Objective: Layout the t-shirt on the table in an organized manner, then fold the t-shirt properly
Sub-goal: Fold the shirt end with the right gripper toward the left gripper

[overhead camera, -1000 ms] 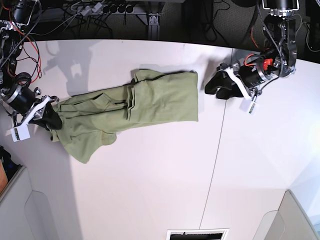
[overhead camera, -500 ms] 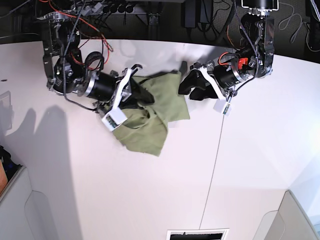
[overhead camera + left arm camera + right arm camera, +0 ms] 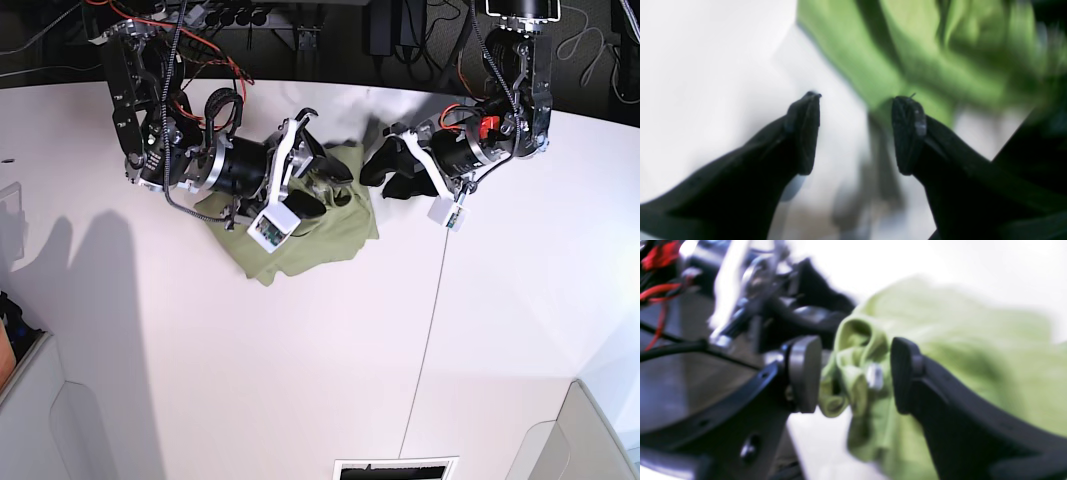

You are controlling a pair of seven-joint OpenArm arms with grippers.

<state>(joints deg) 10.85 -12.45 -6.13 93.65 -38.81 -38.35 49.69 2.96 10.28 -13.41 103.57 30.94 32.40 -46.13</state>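
The olive-green t-shirt lies bunched in a small heap on the white table, near the back middle. My right gripper hovers over the heap's top. In the right wrist view the right gripper stands open, and a crumpled fold of the t-shirt sits loosely between its pads. My left gripper is just right of the heap. It is open and empty in the left wrist view, with the t-shirt's edge just beyond its right fingertip and the table below.
A thin dark seam runs down the table right of the heap. Cables and a power strip line the back edge. Grey bins stand at the front left and front right corners.
My right arm swept the shirt's left end across to the right, piling the spread shirt into a compact heap, and its jaws have opened. The left gripper shifted slightly left, still open.
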